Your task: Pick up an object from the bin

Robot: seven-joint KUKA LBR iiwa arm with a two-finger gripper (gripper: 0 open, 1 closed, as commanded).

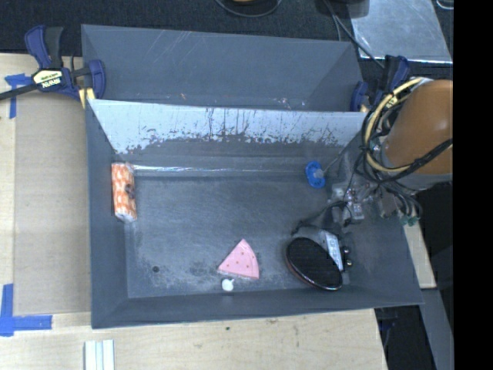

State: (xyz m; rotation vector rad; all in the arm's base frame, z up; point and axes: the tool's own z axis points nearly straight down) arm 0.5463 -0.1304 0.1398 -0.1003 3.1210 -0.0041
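Camera view: the arm, with its orange cover and looped cables, reaches into the grey bin from the right, and the jaws hang low at the bin's right end. I cannot tell whether the jaws are wide or narrow, since dark metal and wiring blur together there. Nearest to the jaws is a black oval thing, flat on the floor just on their near side; contact cannot be made out. A small blue thing lies just beyond the jaws, toward the back wall. Away from the jaws toward the view's left lies a pink wedge, with a small white ball just beside its near corner. An orange-and-white packet lies farthest from the jaws, against the opposite wall.
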